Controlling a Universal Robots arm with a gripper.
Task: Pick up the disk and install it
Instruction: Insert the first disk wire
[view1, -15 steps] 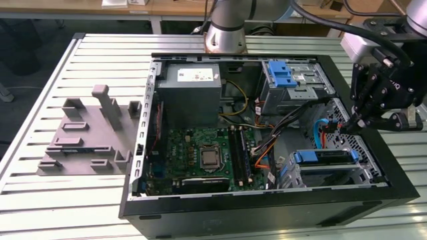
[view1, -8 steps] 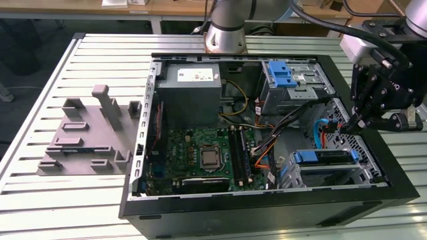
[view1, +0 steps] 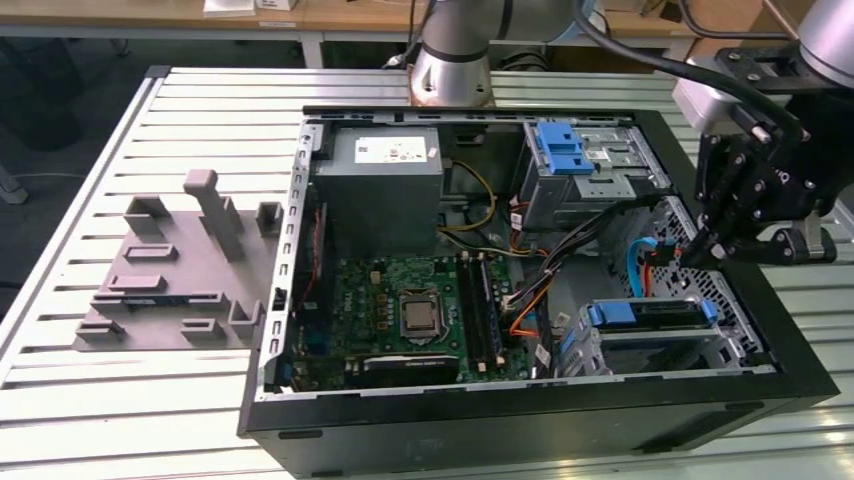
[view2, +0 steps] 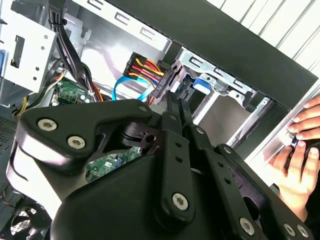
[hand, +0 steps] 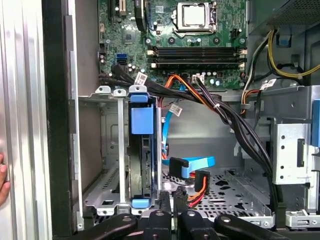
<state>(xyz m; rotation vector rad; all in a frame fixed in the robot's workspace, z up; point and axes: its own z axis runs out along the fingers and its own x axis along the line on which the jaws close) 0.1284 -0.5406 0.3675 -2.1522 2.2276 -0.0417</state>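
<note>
The arm rises from its silver base column (view1: 451, 62) at the far side in the exterior view and bends across to that view's right, where the black gripper (view1: 697, 252) hangs pointing down. In both wrist views its two fingers (view2: 176, 107) lie close side by side, tips almost touching, with nothing visible between them. A person's hand (view2: 300, 150) rests, fingers curled, in the second wrist view
</note>
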